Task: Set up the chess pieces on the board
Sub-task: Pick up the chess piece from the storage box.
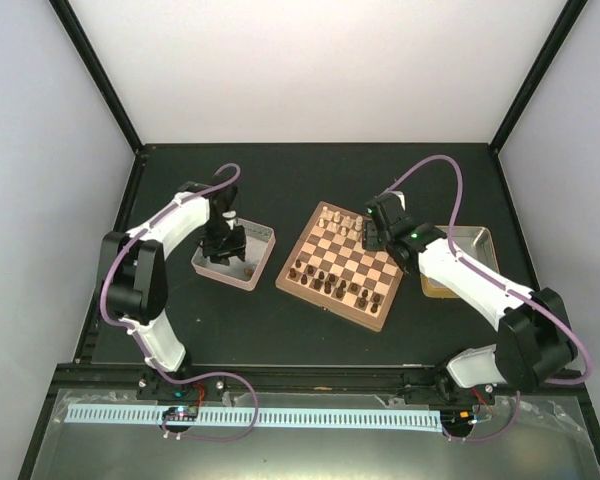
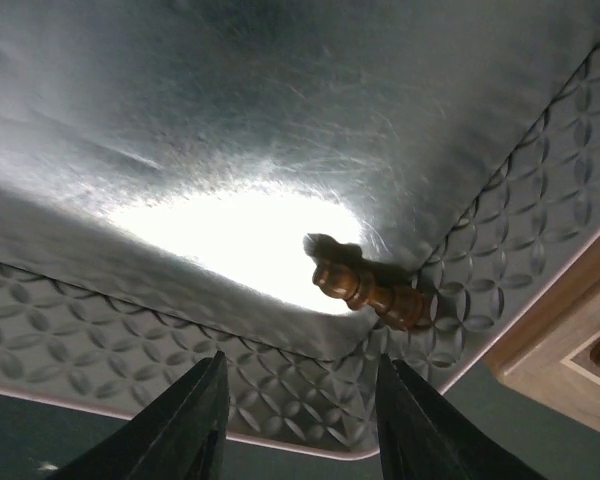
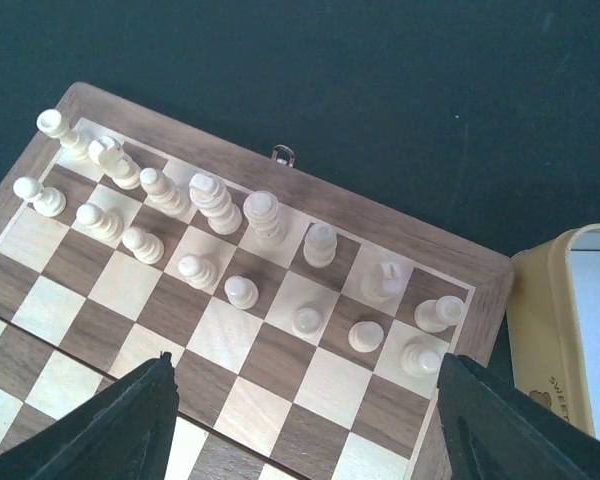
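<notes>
Lying sideways in a corner of the embossed metal tray [image 2: 100, 310], a dark brown wooden chess piece [image 2: 365, 290] is seen just beyond the left arm's parted, empty fingers [image 2: 200, 425], its long axis running nearly finger to finger.

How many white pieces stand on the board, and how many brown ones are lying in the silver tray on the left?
White pieces on the board: 16
Brown pieces lying in the silver tray: 1 in view
Total: 17
</notes>
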### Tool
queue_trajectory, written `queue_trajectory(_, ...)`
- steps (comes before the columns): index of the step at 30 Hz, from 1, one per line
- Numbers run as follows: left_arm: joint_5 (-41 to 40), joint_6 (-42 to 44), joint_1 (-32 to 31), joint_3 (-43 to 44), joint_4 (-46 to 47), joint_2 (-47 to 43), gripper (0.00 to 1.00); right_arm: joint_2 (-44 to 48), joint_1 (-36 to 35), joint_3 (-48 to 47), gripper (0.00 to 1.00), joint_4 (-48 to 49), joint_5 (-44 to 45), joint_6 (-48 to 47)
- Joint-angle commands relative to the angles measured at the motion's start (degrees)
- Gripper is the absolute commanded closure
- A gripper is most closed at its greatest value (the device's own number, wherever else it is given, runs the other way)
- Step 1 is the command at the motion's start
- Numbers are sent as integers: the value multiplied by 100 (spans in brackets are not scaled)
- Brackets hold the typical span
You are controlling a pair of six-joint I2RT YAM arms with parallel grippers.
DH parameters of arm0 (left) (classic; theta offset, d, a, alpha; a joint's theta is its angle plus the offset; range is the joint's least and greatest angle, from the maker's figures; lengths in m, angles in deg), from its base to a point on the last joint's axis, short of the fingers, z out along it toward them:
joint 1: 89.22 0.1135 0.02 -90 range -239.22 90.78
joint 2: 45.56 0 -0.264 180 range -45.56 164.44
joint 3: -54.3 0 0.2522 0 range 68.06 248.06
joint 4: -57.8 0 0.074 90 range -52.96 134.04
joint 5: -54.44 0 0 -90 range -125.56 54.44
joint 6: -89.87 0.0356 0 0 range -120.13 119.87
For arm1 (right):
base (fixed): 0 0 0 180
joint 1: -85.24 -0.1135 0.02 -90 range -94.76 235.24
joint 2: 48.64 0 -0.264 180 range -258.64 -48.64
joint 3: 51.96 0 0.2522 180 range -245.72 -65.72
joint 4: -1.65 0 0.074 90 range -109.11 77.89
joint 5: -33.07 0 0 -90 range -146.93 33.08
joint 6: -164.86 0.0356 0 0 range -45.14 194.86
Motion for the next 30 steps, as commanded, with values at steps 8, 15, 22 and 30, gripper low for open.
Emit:
queue_trajectory(8, 1455, -1690, -20, -371, 333, 387, 52, -315, 39, -626, 29, -428, -76, -288)
queue_trajectory(15, 1380, -2897, 14, -806, 1289, 209, 52, -361, 48, -686, 29, -446, -108, -353)
queue_trajectory(22, 1149, -3477, 20, -905, 1544, 255, 60, -453, 95, -849, 29, -541, -34, -569)
queue_trajectory(30, 960, -3646, 29, -920, 1341, 504, 68, -474, 175, -846, 30, -533, -5, -572)
